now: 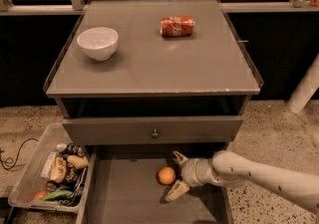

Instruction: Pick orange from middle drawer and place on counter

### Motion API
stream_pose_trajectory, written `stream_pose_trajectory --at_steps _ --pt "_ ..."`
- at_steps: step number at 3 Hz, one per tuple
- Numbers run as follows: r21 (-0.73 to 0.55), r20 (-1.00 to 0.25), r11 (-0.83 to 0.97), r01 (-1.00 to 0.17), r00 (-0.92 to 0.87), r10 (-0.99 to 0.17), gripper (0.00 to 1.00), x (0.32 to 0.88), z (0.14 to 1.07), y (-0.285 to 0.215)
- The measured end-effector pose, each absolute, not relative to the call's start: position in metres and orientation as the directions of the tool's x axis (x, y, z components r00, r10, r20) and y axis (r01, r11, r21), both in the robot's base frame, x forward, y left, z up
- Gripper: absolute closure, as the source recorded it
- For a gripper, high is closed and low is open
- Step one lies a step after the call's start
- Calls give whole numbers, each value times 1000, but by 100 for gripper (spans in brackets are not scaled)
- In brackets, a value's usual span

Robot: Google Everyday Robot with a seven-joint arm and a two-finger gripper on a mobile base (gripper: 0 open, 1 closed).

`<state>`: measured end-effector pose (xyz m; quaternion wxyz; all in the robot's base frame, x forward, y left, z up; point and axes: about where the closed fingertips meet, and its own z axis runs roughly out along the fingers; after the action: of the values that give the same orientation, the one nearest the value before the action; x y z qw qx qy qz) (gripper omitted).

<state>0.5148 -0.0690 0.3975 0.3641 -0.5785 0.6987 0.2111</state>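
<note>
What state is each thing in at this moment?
gripper: open, inside the middle drawer, right of the orange
orange: on the drawer floor, not gripped
middle drawer: pulled open
knob drawer: apparently pulled out slightly
cola can: on its side on the counter
white bowl: upright on the counter

Rests as a small, round, matte orange (166,175) on the plain grey floor of the pulled-out middle drawer (124,198), right of its centre. Sits below the front edge of the flat grey counter (149,63), gripper (175,176) just right of it, fingers spread either side.
</note>
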Motion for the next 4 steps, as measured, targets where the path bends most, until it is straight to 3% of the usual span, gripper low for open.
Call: stream_pose_trajectory --at_steps 3,4 --pt "-61 -818 245 -968 -92 -567 0 524 383 -45" --pt "-61 -818 245 -968 -92 -567 19 524 383 -45"
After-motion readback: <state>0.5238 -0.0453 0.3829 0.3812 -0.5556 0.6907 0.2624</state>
